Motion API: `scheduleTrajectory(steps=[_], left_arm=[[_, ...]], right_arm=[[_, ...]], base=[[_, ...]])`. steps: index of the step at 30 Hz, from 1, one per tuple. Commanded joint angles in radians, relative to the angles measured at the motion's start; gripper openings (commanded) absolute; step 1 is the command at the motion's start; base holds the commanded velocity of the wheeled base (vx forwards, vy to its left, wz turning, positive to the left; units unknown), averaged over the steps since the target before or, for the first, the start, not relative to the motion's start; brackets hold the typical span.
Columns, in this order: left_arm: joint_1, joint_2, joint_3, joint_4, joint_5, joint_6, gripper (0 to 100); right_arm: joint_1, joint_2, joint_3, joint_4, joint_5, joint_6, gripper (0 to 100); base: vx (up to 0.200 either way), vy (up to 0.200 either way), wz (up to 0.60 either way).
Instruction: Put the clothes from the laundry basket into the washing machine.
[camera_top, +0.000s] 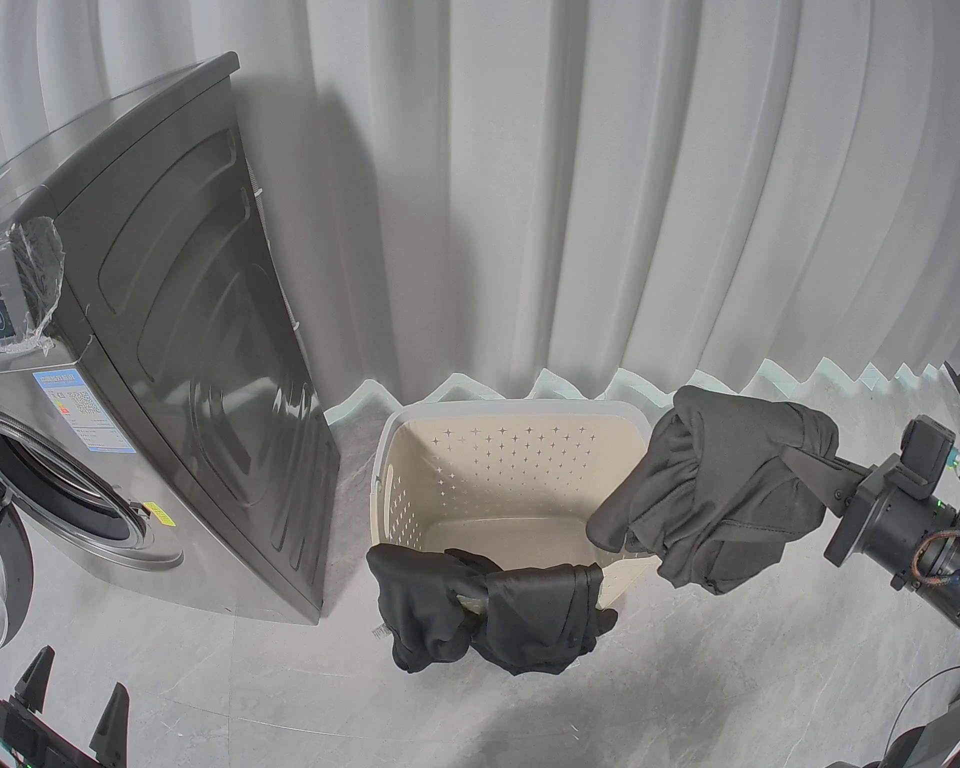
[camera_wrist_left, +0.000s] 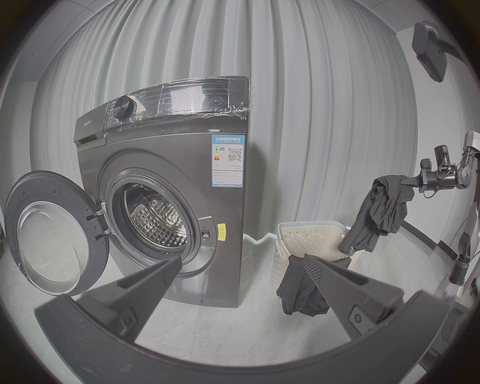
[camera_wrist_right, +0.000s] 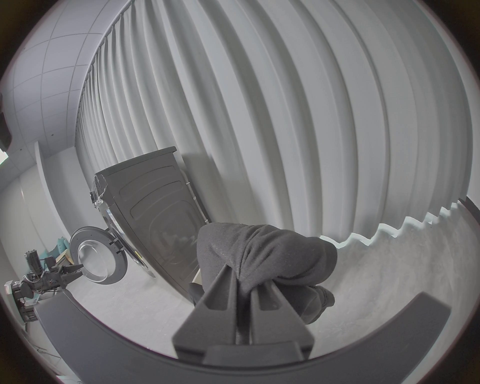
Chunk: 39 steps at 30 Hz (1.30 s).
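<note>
Basket (camera_top: 510, 408), one draped garment (camera_top: 500, 610) on rim, one held garment (camera_top: 730, 480) in right claw (camera_wrist_right: 246, 280)

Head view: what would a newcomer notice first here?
The dark grey crumpled garment hanging from the right gripper, above the right rim of the cream perforated plastic laundry basket. Next, a black garment draped over the basket's near rim, and the grey front-loading washing machine at left, its round door open.

Left gripper (camera_wrist_left: 242, 261), jaws apart, faces washing machine (camera_wrist_left: 165, 165) and laundry basket (camera_wrist_left: 312, 239).
</note>
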Motion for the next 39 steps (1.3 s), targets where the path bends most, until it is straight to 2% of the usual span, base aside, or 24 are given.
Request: scheduleTrajectory(steps=[1, 10, 16, 20, 29, 39], left_arm=[[-0.001, -0.017, 0.016, 0.0, 0.0, 0.002, 100], [-0.001, -0.017, 0.016, 0.0, 0.0, 0.008, 100], [0.001, -0.017, 0.016, 0.0, 0.001, 0.002, 100], [0.001, -0.017, 0.016, 0.0, 0.0, -0.001, 100], [0.001, -0.017, 0.016, 0.0, 0.001, 0.004, 100], [0.001, -0.017, 0.016, 0.0, 0.0, -0.001, 100]], right_arm=[[-0.016, -0.051, 0.025, 0.002, -0.009, 0.007, 0], [-0.005, -0.083, 0.117, -0.008, -0.156, -0.022, 0], [-0.008, -0.181, 0.182, -0.003, -0.159, -0.033, 0], [-0.016, -0.218, 0.188, 0.0, -0.157, -0.03, 0], [0.006, -0.229, 0.206, -0.003, -0.157, -0.013, 0], [0.015, -0.237, 0.219, -0.005, -0.154, 0.002, 0]], base=[[-0.2, 0.0, 0.0], [-0.2, 0.0, 0.0], [-0.133, 0.0, 0.0], [0.0, 0.0, 0.0], [-0.2, 0.0, 0.0], [0.0, 0.02, 0.0]])
